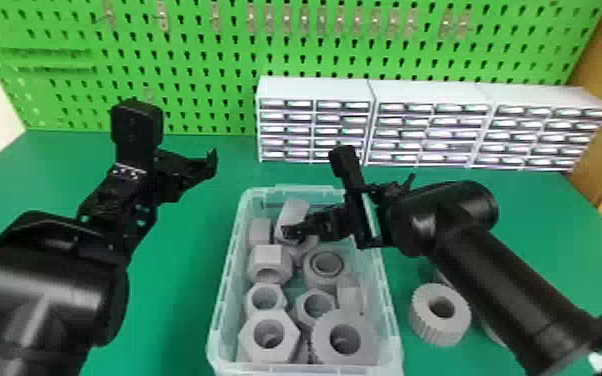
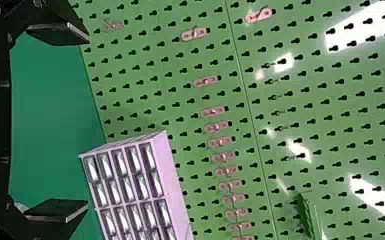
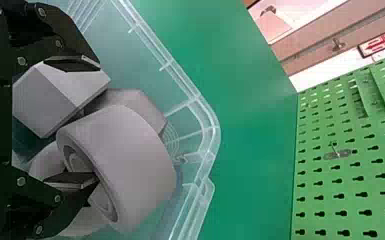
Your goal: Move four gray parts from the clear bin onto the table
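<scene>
My right gripper [image 1: 292, 232] is down inside the far end of the clear bin [image 1: 389, 305], among gray parts. In the right wrist view this gripper [image 3: 86, 122] is open; one finger lies over a faceted gray part [image 3: 60, 92], the other at the hole of a thick gray ring [image 3: 140, 160]. Nearer in the bin lie several gray parts, including a hexagonal nut [image 1: 285, 330] and a round part [image 1: 322, 325]. A ribbed gray part [image 1: 440, 325] stands on the table right of the bin. My left gripper [image 1: 190, 172] is above the table, left of the bin; its wrist view shows the gripper [image 2: 85, 120] open and holding nothing.
White drawer cabinets [image 1: 430, 95] line the back of the green table [image 1: 180, 300], before a green pegboard [image 1: 190, 65]. The right forearm passes over the table right of the bin, partly covering more gray parts beside the ribbed one.
</scene>
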